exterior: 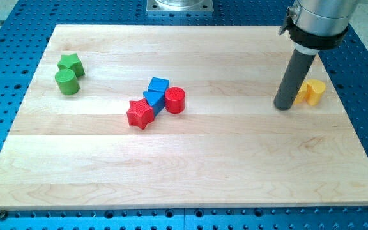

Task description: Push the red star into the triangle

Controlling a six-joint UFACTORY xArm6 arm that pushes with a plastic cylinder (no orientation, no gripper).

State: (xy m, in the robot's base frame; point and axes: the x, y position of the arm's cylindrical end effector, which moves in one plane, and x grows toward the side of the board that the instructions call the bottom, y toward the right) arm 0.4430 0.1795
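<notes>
My tip (285, 107) rests on the desk (190, 172) far toward the view's right, and the tool is a plain rod: it has nothing to open or close and holds nothing. It stands just beside a yellow block (311, 91), whose shape is partly hidden behind the rod, so I cannot tell whether the two touch.

The red star (140, 114) lies well apart from my tip, straight off toward the view's left and very slightly lower. Bare wood lies between them, save that the red cylinder (175, 100) sits near that line, a little above it.

The star already appears to touch a blue block (153, 99) up and to its right, which I take to be the triangle, though its outline is hard to make out. A blue cube (158, 85) sits just above that block, and the red cylinder presses close on its right.

So the key relation is this: the triangle lies on the near side of the star as seen from my tip. A push would likely need to come from the star's far, lower-left side, which means going round the cluster below it first. A green star (71, 63) and green cylinder (66, 82) sit far beyond, at the view's left.
</notes>
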